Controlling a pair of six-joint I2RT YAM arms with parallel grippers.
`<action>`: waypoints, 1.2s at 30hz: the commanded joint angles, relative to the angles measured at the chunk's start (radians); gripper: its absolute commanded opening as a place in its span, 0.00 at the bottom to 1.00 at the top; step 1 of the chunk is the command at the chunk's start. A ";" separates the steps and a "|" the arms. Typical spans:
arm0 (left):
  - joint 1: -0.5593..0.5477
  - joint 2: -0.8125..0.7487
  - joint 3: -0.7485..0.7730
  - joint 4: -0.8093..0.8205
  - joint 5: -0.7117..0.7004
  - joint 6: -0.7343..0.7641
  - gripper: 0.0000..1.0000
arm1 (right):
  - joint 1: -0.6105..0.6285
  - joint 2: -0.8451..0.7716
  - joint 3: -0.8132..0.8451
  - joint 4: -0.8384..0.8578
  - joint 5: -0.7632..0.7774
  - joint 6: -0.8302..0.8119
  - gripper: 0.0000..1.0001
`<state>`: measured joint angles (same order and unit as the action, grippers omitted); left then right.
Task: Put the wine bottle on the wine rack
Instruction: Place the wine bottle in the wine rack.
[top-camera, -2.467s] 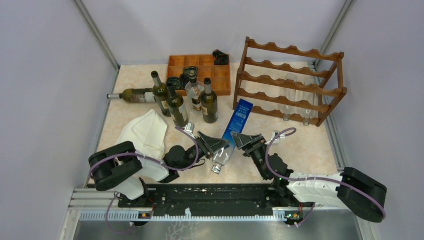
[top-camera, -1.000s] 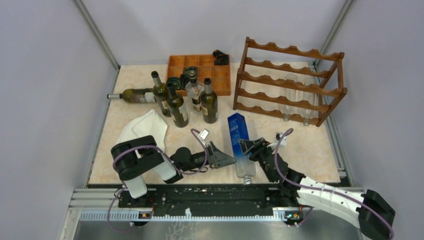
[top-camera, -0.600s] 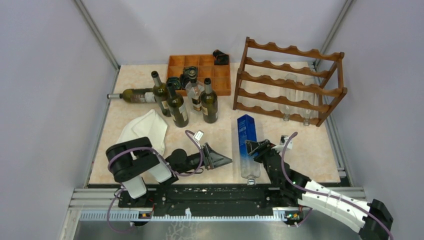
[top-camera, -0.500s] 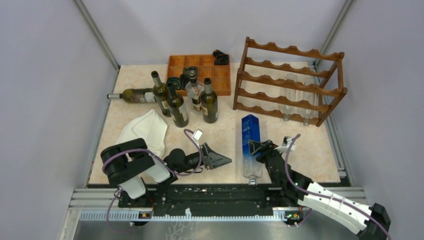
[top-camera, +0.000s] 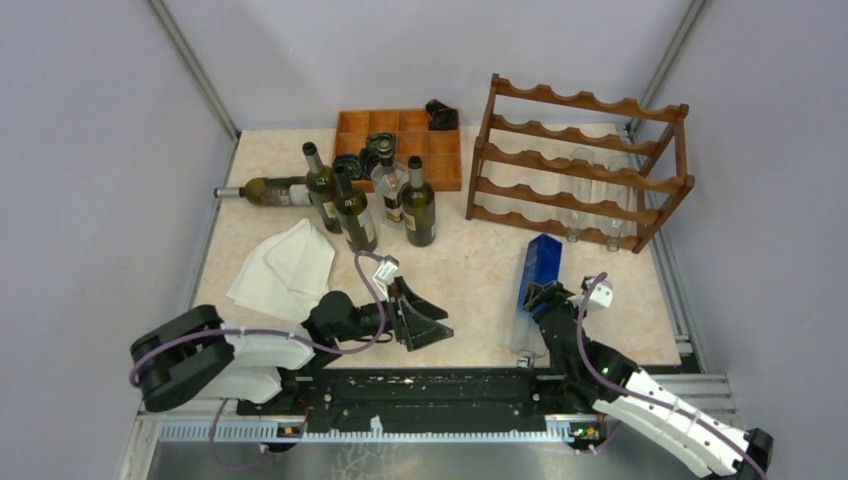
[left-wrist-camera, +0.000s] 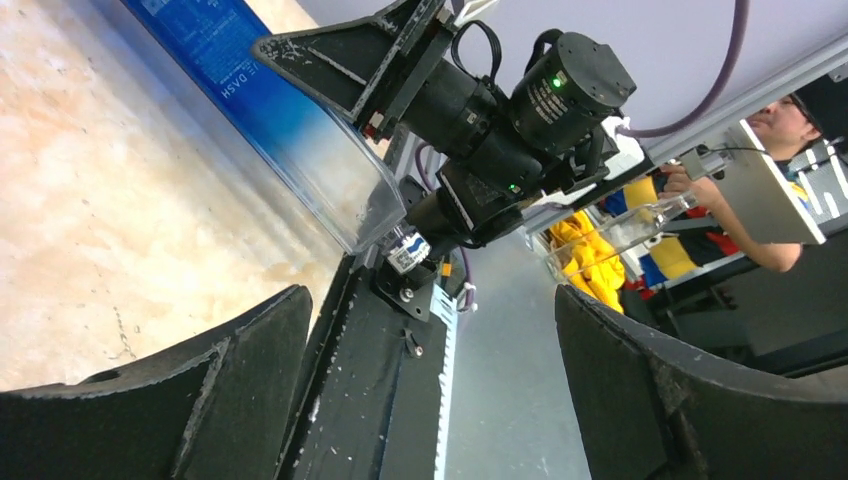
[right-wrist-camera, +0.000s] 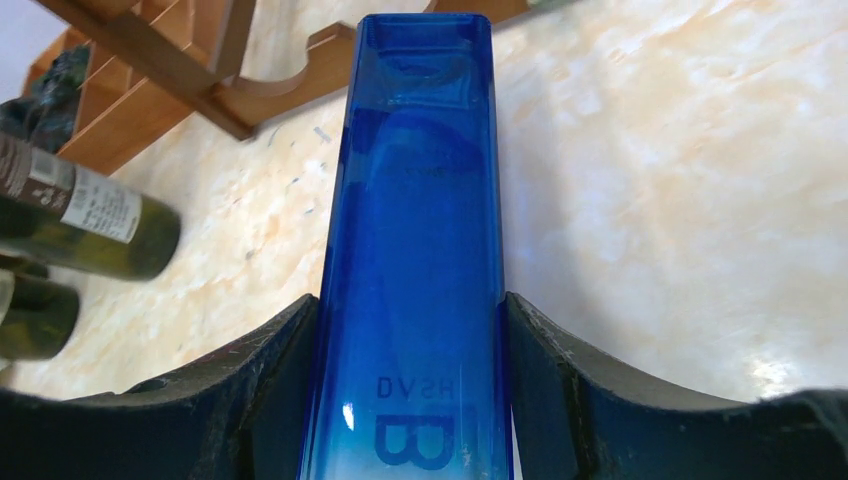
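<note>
My right gripper (top-camera: 545, 298) is shut on a square blue bottle (top-camera: 534, 280), held off the table with its base toward the wine rack (top-camera: 580, 160). In the right wrist view the blue bottle (right-wrist-camera: 420, 250) fills the gap between the fingers (right-wrist-camera: 250, 390), and a rack rail (right-wrist-camera: 200, 80) lies just beyond its end. The rack is reddish-brown with wavy rails and holds clear bottles (top-camera: 578, 195) on its lower tier. My left gripper (top-camera: 425, 318) is open and empty at the front middle. The left wrist view shows the blue bottle (left-wrist-camera: 260, 110) and the right gripper (left-wrist-camera: 400, 70).
Several dark wine bottles (top-camera: 352, 210) stand at the back left, one lying down (top-camera: 270, 190). An orange-brown compartment tray (top-camera: 400, 135) sits behind them. A white cloth (top-camera: 285, 270) lies at the left. The rack stands at the back right by the wall.
My left gripper has let go of the blue bottle and drawn toward the front. My right gripper has carried the bottle to the right and swung its base toward the rack.
</note>
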<state>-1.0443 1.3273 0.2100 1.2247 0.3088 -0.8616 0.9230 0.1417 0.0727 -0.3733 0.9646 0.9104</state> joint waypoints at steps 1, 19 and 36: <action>0.006 -0.140 0.002 -0.243 0.008 0.175 0.97 | -0.061 -0.004 0.138 0.134 0.056 -0.074 0.00; 0.006 -0.335 -0.087 -0.310 -0.022 0.283 0.98 | -0.354 0.285 0.228 0.379 -0.382 -0.228 0.00; 0.006 -0.353 -0.107 -0.313 -0.030 0.319 0.98 | -0.366 0.363 0.272 0.476 -0.404 -0.374 0.00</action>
<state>-1.0405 0.9852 0.1139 0.8886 0.2882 -0.5690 0.5766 0.5129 0.2321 -0.1429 0.5373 0.5819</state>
